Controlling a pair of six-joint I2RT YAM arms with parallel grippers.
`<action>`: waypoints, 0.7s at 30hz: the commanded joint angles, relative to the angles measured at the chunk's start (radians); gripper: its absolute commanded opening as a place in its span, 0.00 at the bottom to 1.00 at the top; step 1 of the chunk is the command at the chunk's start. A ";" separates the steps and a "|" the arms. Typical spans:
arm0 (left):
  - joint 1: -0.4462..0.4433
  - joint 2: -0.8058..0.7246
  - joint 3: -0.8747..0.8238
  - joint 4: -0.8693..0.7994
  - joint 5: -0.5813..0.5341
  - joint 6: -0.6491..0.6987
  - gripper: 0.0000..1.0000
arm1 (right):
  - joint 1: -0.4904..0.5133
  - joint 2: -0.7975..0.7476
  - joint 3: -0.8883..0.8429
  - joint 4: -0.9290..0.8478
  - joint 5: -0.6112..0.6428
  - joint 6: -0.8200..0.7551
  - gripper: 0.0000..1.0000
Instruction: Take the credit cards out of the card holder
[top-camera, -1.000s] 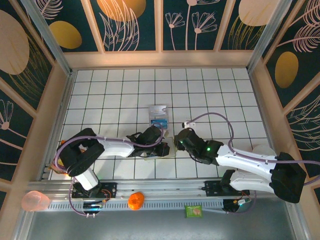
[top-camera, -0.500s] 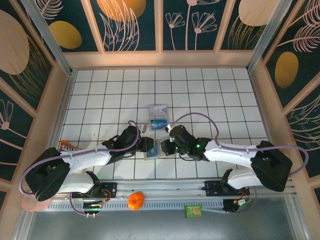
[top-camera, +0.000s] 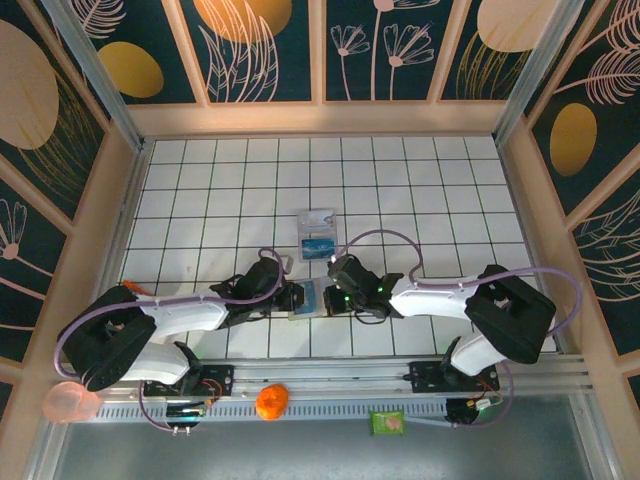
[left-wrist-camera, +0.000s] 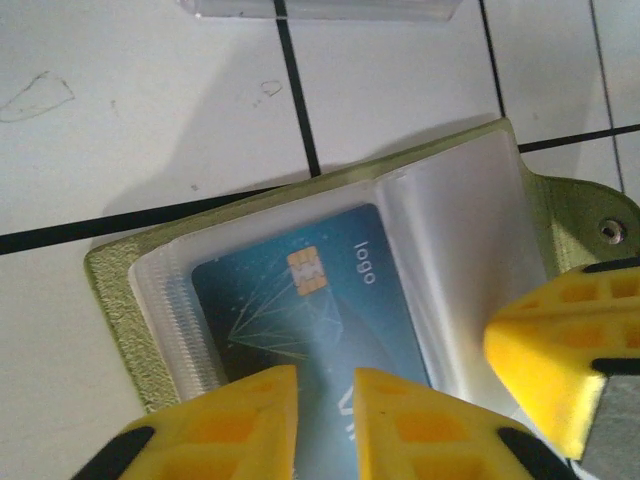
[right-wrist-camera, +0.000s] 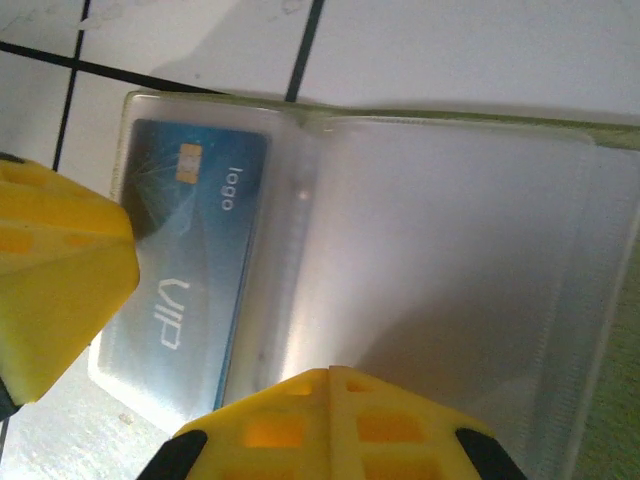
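Observation:
The card holder (top-camera: 306, 298) lies open near the table's front, yellow-green (left-wrist-camera: 115, 300) outside with clear plastic sleeves (right-wrist-camera: 440, 250) inside. A blue credit card (left-wrist-camera: 300, 300) marked "logo" and "VIP" sits in one sleeve (right-wrist-camera: 190, 250). My left gripper (left-wrist-camera: 325, 375) rests on that card's lower end, its jaws a narrow gap apart with the card showing through; it reaches the holder from the left (top-camera: 293, 297). My right gripper (right-wrist-camera: 333, 372) is shut, its tip on the empty sleeve, coming from the right (top-camera: 335, 298). One more credit card, blue and in clear plastic, lies on the tiles behind.
Wooden walls fence the tiled table (top-camera: 200, 190) on three sides. On the front rail sit a pink cup (top-camera: 70, 402), an orange object (top-camera: 271, 401) and a green packet (top-camera: 387, 422). The right finger (left-wrist-camera: 545, 370) crowds the holder's snap tab (left-wrist-camera: 608, 232).
The right gripper has closed and slid left onto the holder. The left arm has swung its elbow out to the left, and its jaws have parted slightly over the blue card.

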 joint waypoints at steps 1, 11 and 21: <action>0.003 0.021 0.007 0.006 -0.028 0.023 0.18 | 0.010 -0.019 0.003 -0.008 0.035 0.001 0.09; 0.004 -0.117 -0.029 -0.016 -0.086 -0.006 0.28 | -0.041 0.012 0.070 0.121 -0.217 0.011 0.25; 0.004 -0.162 -0.056 -0.049 -0.126 -0.004 0.31 | -0.060 0.119 0.097 0.135 -0.243 0.087 0.26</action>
